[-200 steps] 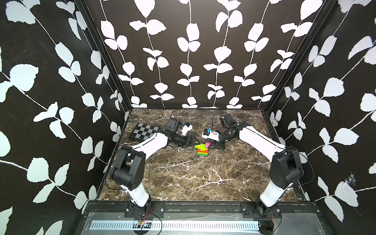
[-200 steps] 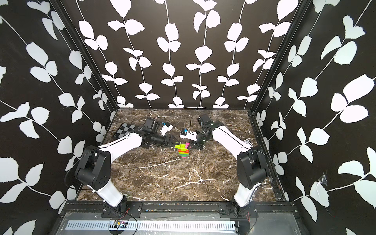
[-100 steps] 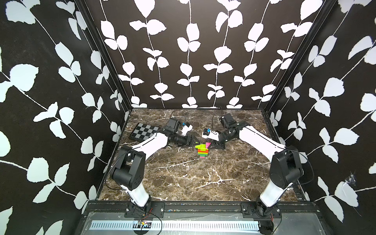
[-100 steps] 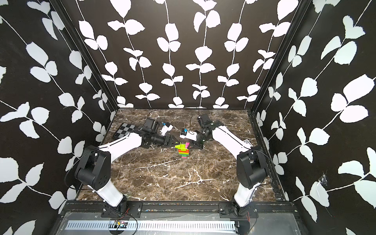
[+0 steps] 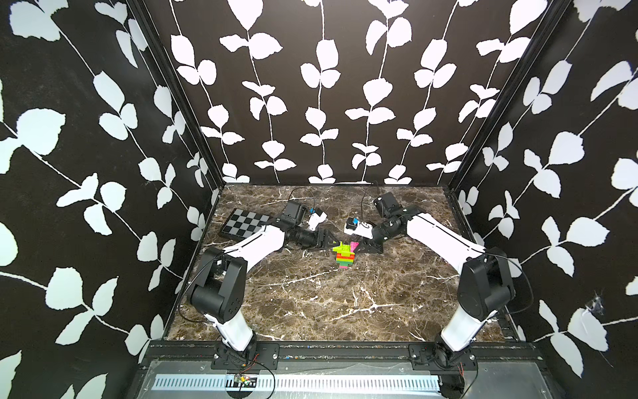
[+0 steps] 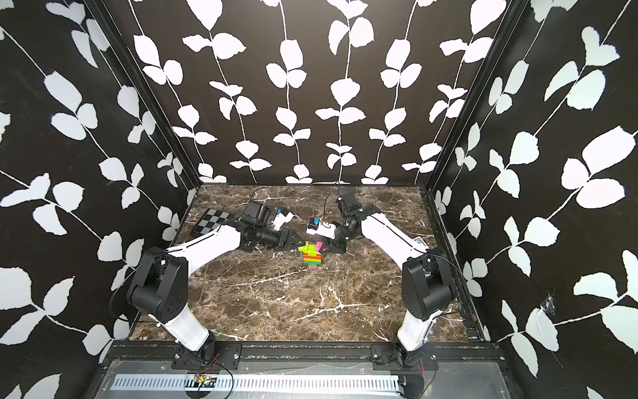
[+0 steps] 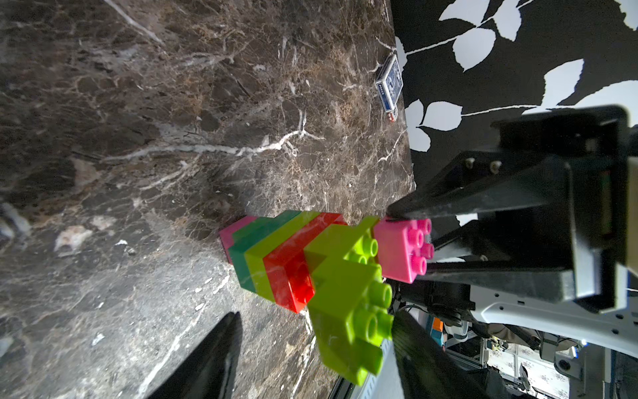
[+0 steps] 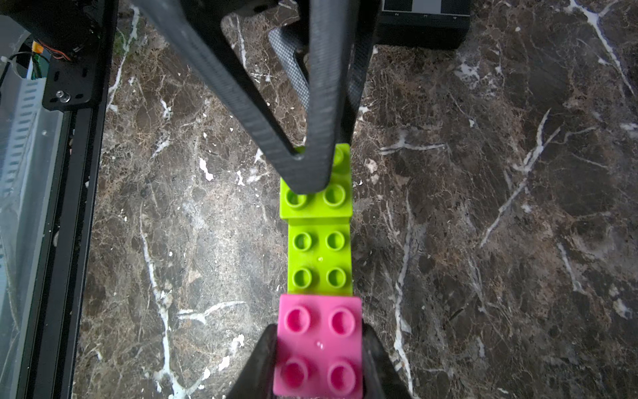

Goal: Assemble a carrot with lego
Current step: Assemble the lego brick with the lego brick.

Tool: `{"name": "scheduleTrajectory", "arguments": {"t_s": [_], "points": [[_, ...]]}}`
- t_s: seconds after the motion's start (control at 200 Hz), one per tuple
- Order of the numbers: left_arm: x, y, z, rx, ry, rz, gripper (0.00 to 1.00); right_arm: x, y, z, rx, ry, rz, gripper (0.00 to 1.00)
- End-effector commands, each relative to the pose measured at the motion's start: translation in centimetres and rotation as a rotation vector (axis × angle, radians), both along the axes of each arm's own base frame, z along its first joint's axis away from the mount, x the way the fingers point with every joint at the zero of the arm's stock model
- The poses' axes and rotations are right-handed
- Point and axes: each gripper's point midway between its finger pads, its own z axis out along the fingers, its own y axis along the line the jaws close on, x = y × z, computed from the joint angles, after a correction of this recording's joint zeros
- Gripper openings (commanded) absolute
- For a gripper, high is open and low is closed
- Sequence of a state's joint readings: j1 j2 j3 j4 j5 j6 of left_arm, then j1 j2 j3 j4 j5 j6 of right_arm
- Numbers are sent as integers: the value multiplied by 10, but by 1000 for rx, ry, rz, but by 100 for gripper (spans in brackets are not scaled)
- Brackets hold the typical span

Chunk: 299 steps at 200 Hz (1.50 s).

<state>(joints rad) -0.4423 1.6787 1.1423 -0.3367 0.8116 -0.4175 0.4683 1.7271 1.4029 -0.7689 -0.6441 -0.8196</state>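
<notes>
Now | carrot (image 5: pixel 345 256): pink/grn/lime/red bands | lime + pink brick (image 8: pixel 319 345) end, prob. joined

We see a black-and-grey checkered board (image 5: pixel 247 224) lying flat at the far left of the brown marble table (image 5: pixel 328 304). A blue card box (image 7: pixel 389 84) lies by the right wall (image 5: pixel 552 138). All 3 walls show white leaves on black.
</notes>
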Motion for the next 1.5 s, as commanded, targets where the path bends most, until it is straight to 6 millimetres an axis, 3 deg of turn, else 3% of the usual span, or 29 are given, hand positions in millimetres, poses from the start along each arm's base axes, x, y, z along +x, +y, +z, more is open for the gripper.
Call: {"name": "scheduleTrajectory", "arguments": {"t_s": [0.0,0.25,1.49], "points": [[0,1,2,1,-8,-11,71,0,2,16,32,-20,6,9],[0,1,3,-1,-10,-13,71,0,8,25,84,-31,6,9],[0,0,5,-3,-13,-14,71,-4,-3,7,45,-7,-63,9]]}}
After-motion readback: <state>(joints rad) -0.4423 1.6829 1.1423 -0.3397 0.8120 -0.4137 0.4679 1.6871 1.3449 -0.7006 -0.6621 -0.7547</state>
